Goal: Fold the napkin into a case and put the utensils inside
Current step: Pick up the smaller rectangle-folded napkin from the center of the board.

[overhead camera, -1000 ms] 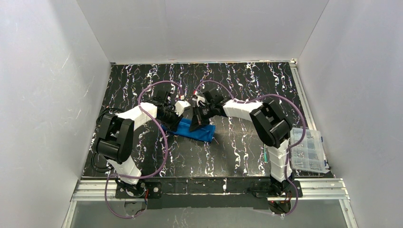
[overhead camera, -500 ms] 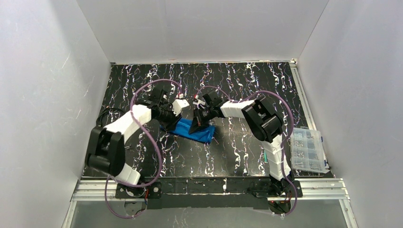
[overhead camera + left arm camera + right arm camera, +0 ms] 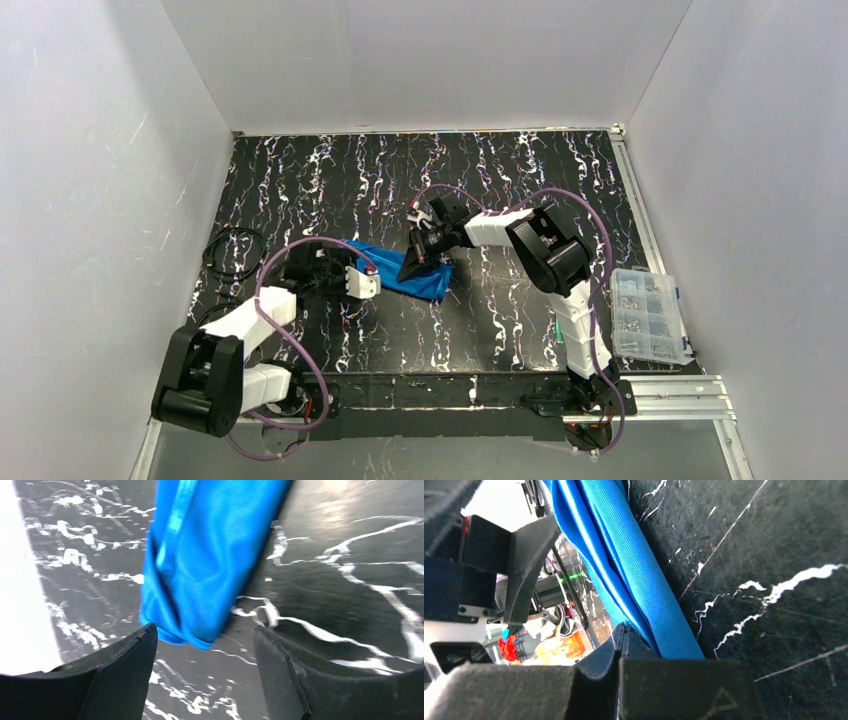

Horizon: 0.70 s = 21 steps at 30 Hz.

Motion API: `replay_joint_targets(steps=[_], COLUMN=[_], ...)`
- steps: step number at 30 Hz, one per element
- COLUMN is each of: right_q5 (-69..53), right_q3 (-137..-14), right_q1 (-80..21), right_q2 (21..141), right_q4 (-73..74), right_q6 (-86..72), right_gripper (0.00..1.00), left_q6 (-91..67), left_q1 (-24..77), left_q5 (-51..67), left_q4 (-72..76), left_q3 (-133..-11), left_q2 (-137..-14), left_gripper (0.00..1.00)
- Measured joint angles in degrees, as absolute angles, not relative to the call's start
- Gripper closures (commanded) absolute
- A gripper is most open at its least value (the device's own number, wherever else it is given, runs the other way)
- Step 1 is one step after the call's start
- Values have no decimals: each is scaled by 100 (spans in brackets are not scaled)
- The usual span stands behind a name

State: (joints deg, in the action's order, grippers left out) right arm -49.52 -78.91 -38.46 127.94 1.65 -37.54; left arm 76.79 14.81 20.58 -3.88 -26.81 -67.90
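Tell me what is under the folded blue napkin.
The napkin lies folded on the black marbled table, and only that surface shows around its edges. Anything directly beneath it or tucked between its layers is covered by the cloth and cannot be seen.

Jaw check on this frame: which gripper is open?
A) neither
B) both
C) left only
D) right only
C: in the left wrist view, the left gripper has its fingers wide apart, with the end of the folded napkin showing in the gap. In the right wrist view, the fingertips of the right gripper meet beside the cloth.
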Motion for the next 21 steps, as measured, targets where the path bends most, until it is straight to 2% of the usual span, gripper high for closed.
replay_joint_targets(steps=[4,8,21], right_q5=[-4982,-4989,-5059], right_q3=[-7891,-7891,-7743], right_q1=[-3815,-3789,-3601], right_q2=[12801,12811,12820], right_q4=[143,43,-412], right_q6=[-3819,-3929,-4278], right_gripper=[99,99,99], left_q6=[8213,8652,9603], left_q1=[1186,926,718], left_q5=[2244,2497,3242], left_q4=[1356,2202,2401], left_q3=[-2200,-1911,-1951], left_q2=[-7113,-7325,-7677], left_gripper=[30,29,28])
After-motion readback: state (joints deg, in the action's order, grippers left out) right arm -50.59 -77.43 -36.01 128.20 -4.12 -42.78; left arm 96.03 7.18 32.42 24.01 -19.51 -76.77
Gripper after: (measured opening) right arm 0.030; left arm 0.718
